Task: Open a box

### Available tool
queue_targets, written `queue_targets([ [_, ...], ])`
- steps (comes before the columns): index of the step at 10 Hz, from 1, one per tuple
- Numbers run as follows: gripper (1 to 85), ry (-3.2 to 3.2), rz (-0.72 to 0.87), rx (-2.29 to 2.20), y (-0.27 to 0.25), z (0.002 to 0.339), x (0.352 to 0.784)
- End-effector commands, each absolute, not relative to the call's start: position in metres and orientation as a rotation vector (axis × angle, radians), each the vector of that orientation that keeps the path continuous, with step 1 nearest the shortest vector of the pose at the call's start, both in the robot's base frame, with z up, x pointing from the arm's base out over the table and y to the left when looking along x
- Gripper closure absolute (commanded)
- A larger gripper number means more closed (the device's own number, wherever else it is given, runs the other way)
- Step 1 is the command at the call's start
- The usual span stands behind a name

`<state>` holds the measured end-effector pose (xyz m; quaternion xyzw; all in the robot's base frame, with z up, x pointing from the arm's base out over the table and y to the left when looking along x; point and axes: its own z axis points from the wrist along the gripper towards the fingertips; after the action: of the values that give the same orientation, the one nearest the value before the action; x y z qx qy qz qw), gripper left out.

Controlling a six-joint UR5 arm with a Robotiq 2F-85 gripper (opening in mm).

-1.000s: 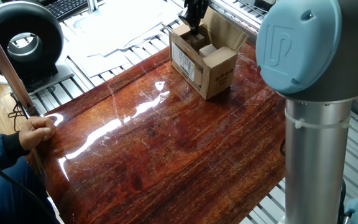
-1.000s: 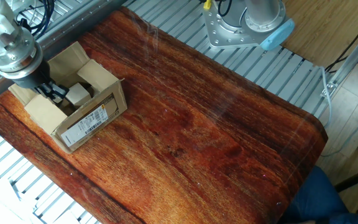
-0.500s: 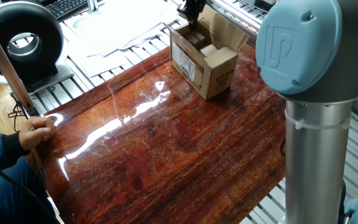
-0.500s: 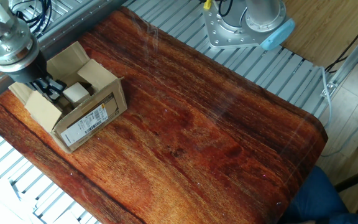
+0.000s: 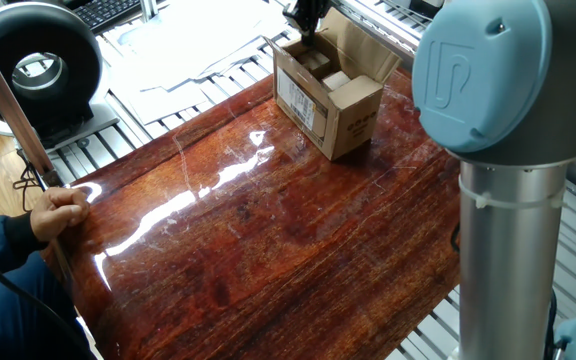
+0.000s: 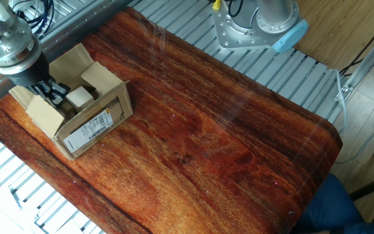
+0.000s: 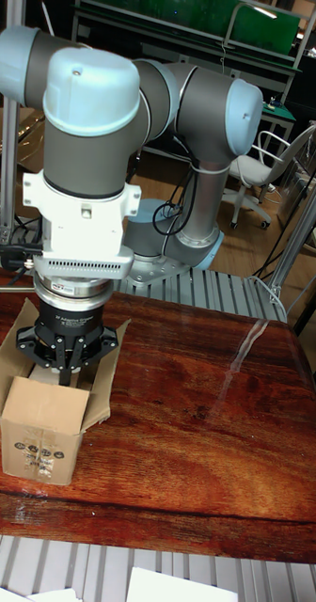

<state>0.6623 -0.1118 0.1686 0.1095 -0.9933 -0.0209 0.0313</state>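
UR5 arm (image 7: 92, 141) reaching straight down, wrist vertical, gripper (image 6: 49, 93) poised at the open top of the cardboard box (image 5: 326, 95). Fingers (image 6: 56, 91) dark, close together, dipping just inside the opening; whether anything is pinched between them cannot be told. Box standing upright near a far corner of the wooden tabletop (image 6: 200, 123), flaps (image 7: 7, 362) spread outward on several sides, a pale small box (image 6: 78, 97) visible within. White printed label (image 6: 93, 128) on one side face, row of dark round printed marks (image 7: 38, 453) on another. Tabletop glossy reddish-brown, strongly grained, with bright reflections, resting on a ribbed aluminium frame (image 6: 284, 78). Arm base (image 6: 255, 26) mounted at the opposite edge of the frame. At the near edge in one fixed view, a person's hand (image 5: 56, 213) in a blue sleeve gripping a thin rod. Round black fan (image 5: 33, 62) and keyboard (image 5: 108, 10) beside the table; office chair (image 7: 261, 179) and green-topped bench (image 7: 261, 28) in the room behind.
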Motion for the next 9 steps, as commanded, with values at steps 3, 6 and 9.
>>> queue_targets([
  [3,84.7,-3.090,-0.078,0.304,-0.109,0.170,0.669],
  [6,84.7,-3.128,-0.059,0.288,-0.112,0.170,0.678],
  [9,84.7,-3.123,-0.064,0.304,-0.111,0.170,0.678],
])
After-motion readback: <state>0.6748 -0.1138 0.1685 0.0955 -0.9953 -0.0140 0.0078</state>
